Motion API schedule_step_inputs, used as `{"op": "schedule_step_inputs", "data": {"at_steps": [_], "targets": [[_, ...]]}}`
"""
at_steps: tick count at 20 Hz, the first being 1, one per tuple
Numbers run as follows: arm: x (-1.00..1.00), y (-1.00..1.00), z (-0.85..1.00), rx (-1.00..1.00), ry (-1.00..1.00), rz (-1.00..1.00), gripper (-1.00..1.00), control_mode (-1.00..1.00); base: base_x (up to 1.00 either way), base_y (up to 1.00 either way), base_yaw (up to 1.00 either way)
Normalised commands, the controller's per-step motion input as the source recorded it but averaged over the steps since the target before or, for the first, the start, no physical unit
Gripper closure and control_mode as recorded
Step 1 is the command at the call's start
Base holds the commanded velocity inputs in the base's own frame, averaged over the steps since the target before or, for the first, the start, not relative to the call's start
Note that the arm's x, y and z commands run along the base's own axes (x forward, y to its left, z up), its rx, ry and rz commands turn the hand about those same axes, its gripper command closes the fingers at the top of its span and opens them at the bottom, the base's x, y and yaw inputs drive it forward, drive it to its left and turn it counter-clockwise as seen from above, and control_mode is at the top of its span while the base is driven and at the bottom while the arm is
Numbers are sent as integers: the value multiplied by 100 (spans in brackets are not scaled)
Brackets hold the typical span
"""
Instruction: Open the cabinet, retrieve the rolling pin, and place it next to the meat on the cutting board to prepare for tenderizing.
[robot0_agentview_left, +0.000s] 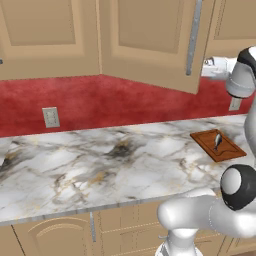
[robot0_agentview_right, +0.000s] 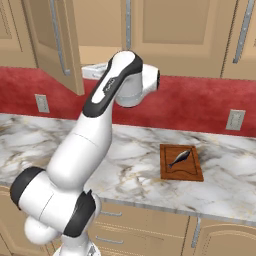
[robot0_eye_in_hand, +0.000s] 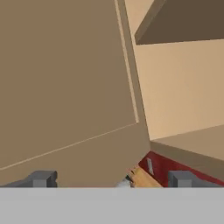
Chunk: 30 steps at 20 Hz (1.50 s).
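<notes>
The cabinet (robot0_agentview_right: 175, 30) has its left door (robot0_agentview_right: 50, 35) partly open, and its right door is closed. My arm reaches up into the opening beside that door (robot0_agentview_left: 150, 40). The gripper (robot0_eye_in_hand: 111, 179) is open, with its two fingertips (robot0_eye_in_hand: 41, 178) far apart and nothing between them. It faces the tan inner walls and a shelf (robot0_eye_in_hand: 175, 26). The rolling pin is out of view. On the counter below lies the cutting board (robot0_agentview_right: 181, 162) (robot0_agentview_left: 217, 145) with the small meat (robot0_agentview_right: 180, 158) (robot0_agentview_left: 217, 141) on it. A sliver of tan wood (robot0_eye_in_hand: 140, 177) shows low between the fingertips.
The marble counter (robot0_agentview_left: 100, 165) stretches left of the board. A red backsplash carries outlets (robot0_agentview_left: 50, 117) (robot0_agentview_right: 235, 119). The open door's silver bar handle (robot0_agentview_right: 59, 40) (robot0_agentview_left: 192, 37) juts out over the counter. Another wall cabinet stands at the far right (robot0_agentview_right: 245, 30).
</notes>
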Motion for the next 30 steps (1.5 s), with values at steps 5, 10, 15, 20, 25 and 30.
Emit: {"op": "schedule_step_inputs", "data": {"at_steps": [5,10,15,20,25,30], "targets": [[-78,82,-4,0,-8,6,-100,-100,0,0,0],[-77,78,0,0,-9,1,-100,-100,0,0,0],[-26,76,0,0,-1,0,-100,-100,0,0,0],[-1,70,0,0,0,0,-100,-100,0,0,0],[16,60,0,0,4,0,-100,-100,0,0,0],[9,32,-2,-3,4,1,-100,-100,0,0,0]]}}
